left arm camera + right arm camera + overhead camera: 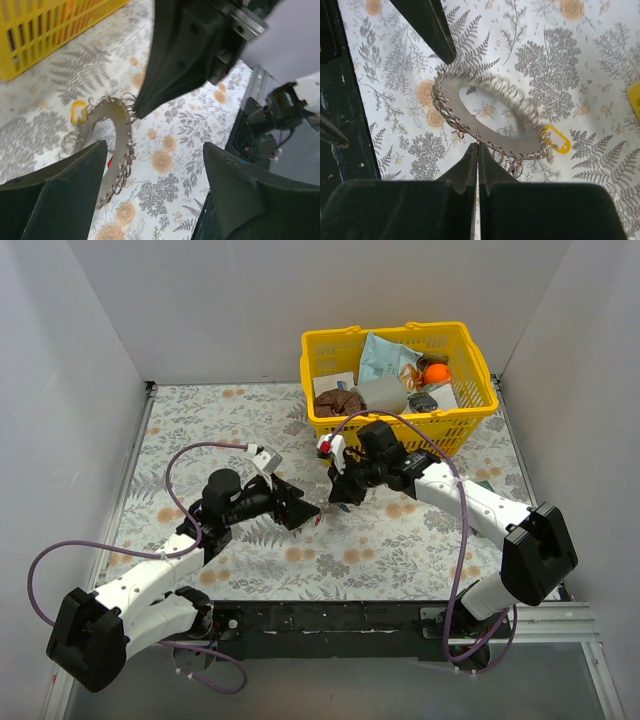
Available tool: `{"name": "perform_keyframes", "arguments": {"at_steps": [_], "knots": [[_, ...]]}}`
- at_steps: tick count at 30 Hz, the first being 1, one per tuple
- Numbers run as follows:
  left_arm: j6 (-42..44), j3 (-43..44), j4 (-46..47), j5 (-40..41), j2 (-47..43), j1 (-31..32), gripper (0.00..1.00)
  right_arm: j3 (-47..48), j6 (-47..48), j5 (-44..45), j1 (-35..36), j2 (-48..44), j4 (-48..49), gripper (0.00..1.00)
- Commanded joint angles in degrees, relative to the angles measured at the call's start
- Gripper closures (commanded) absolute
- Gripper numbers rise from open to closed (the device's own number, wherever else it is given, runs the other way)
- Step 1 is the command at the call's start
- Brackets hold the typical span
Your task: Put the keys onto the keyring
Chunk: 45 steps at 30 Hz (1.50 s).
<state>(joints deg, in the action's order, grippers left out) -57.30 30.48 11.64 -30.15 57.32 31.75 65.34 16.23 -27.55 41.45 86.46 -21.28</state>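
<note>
The keyring [520, 141] is a wide flat silver band edged with many small wire rings, held tilted well above the floral cloth. My right gripper [478, 146] is shut on its near edge. A yellow key head [556, 140] hangs at the ring's right end. In the left wrist view the keyring [118, 137] hangs from the right gripper's black fingers [172, 70], with the yellow key head [77, 111] behind it and a red bit [109, 161] under it. My left gripper [155, 200] is open, and the ring's lower end is just inside its left finger [55, 195]. The two grippers [303, 512] [338, 498] nearly meet mid-table.
A yellow plastic basket [455, 340] full of odd items stands at the back right, and also shows in the left wrist view [40, 35]. White walls close in the table on three sides. The right arm's purple cable loops in front of the basket.
</note>
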Motion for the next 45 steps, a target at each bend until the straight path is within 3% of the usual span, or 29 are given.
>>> {"name": "perform_keyframes", "arguments": {"at_steps": [1,10,13,15,21,23,25,34,39,45], "knots": [[3.4,-1.8,8.0,-10.4,-1.7,0.2,0.25,4.1,3.5,-8.5,-1.2,-3.0,-0.1,0.99],[4.7,-0.2,9.3,-14.3,0.8,0.3,0.28,9.0,7.6,-16.1,-1.3,-3.9,-7.0,0.99],[4.8,1.0,8.9,-14.9,1.9,0.3,0.33,9.6,9.0,-18.8,-1.3,-4.0,-8.7,0.99],[5.4,1.6,8.3,-15.9,2.4,0.2,0.42,10.3,9.8,-19.6,-1.3,-3.7,-9.6,0.99],[5.8,1.3,9.2,-14.8,1.4,0.2,0.50,10.8,10.7,-21.8,-1.3,-3.6,-11.2,0.99],[5.9,1.3,8.9,-14.6,1.3,0.2,0.63,10.8,10.8,-22.4,-1.3,-3.7,-11.4,0.99],[6.1,1.6,8.8,-15.0,1.7,0.2,0.66,10.7,10.8,-22.7,-1.3,-3.8,-11.3,0.99],[5.8,2.4,9.5,-16.1,3.2,0.3,0.72,10.9,10.7,-23.8,-1.3,-4.3,-10.8,0.99],[5.5,3.5,9.3,-17.7,5.3,0.2,0.81,10.7,10.2,-24.3,-1.3,-4.1,-10.2,0.99],[6.1,3.8,9.6,-19.1,6.0,0.3,0.82,10.6,9.7,-25.2,-1.3,-4.0,-9.6,0.99]]}}
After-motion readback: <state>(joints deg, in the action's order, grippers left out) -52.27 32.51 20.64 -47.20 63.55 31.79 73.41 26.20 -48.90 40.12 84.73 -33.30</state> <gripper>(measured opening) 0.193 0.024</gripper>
